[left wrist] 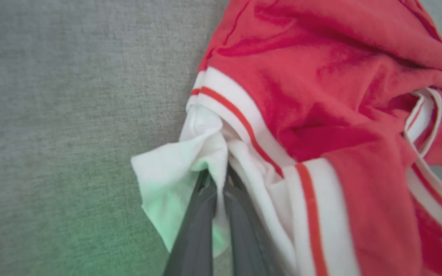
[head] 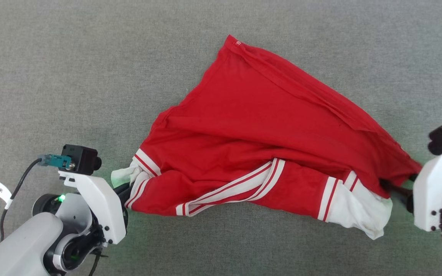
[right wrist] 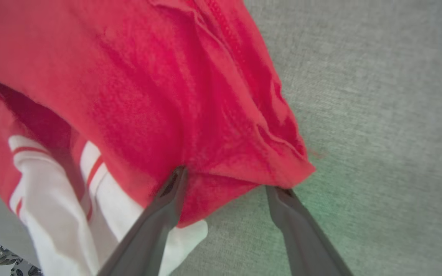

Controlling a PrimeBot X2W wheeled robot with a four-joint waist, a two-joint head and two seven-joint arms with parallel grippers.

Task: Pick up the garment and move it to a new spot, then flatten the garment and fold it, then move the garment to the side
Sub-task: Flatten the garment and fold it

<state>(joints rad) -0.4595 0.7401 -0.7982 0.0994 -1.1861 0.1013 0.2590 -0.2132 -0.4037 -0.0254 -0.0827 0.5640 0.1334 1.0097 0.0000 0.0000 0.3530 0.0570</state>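
The garment (head: 259,134) lies rumpled on the grey surface (head: 90,76) between both arms. The left gripper (left wrist: 219,180) is pressed together on the white lining at its left corner. The right gripper (right wrist: 226,180) is spread wide at the red corner – fingers either side, not clamped on it

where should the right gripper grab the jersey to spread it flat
Take the red hem corner at the jersey's right end, coming in low from the right. It tapers to a free point lying between the open right gripper's fingers, opposite the left gripper's pinch.
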